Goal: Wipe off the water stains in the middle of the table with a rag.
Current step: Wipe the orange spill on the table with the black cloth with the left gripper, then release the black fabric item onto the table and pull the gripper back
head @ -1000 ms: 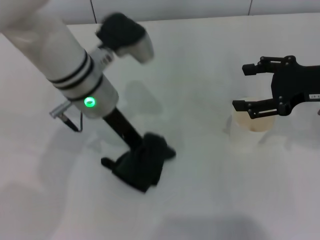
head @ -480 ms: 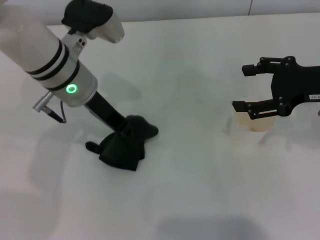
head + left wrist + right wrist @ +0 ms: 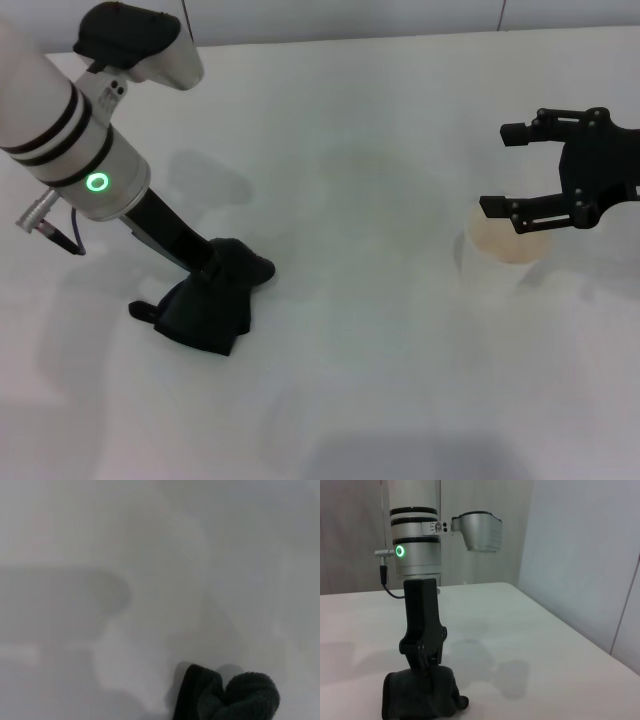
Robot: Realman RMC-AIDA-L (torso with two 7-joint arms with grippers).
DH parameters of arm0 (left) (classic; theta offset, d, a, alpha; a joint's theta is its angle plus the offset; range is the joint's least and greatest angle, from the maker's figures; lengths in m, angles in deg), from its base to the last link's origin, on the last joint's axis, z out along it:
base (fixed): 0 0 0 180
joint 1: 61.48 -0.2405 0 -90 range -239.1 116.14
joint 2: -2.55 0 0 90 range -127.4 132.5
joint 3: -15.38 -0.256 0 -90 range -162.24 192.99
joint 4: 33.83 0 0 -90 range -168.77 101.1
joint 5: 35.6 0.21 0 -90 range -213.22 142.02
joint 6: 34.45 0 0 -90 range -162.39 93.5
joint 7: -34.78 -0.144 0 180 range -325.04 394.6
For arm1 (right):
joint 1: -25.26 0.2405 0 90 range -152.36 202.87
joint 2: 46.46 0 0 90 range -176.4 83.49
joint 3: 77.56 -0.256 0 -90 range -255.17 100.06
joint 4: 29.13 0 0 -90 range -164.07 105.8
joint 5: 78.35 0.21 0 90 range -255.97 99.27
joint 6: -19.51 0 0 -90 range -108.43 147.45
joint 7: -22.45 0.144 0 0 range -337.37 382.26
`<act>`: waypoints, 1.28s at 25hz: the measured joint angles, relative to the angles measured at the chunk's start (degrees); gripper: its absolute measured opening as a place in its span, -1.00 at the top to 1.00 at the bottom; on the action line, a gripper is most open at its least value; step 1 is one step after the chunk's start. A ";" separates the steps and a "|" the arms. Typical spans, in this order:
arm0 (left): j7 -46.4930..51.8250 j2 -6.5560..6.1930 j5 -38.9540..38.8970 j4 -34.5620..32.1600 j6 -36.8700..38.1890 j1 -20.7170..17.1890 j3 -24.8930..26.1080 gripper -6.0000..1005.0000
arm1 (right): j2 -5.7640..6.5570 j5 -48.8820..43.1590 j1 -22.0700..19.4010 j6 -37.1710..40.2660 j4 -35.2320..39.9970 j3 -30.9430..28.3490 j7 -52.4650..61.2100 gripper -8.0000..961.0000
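Observation:
The black rag lies bunched on the white table, left of the middle. My left gripper comes down into its top, shut on the rag, with the fingertips buried in the cloth. The right wrist view shows this from across the table: the left gripper pressing into the rag. A fold of the rag also shows in the left wrist view. My right gripper hovers open at the right. I can make out no water stains in the middle of the table.
A translucent whitish cup with a pale amber inside stands at the right, just below the right gripper's fingers. The left arm's white forearm slants over the table's far left. A wall runs along the table's far edge.
The left gripper has dragged the rag leftward across the table, away from the middle. The right gripper has shifted slightly to the right, still open.

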 joint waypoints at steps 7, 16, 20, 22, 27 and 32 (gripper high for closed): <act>-0.57 -0.18 0.19 -0.03 -0.54 -0.26 1.57 0.64 | -0.04 0.05 0.15 -0.01 0.01 0.17 0.00 -0.79; -1.39 0.38 0.29 -2.09 -1.71 -1.05 0.75 0.63 | -0.09 0.15 0.08 0.02 0.05 0.24 0.00 -0.79; -1.41 0.38 0.33 -2.11 -1.74 -1.07 0.76 0.35 | -0.09 0.15 0.07 0.05 0.06 0.32 0.00 -0.79; -1.41 0.37 0.34 -2.12 -1.75 -1.09 0.76 0.20 | -0.09 0.14 0.08 0.06 0.06 0.37 0.00 -0.79; -1.43 0.35 0.36 -2.15 -1.75 -1.10 0.78 -0.19 | -0.09 0.14 0.03 0.08 0.06 0.45 0.00 -0.79; -1.42 0.34 -0.13 -2.50 -0.98 -1.11 0.80 -0.58 | -0.09 0.15 -0.13 0.44 0.06 0.33 0.00 -0.79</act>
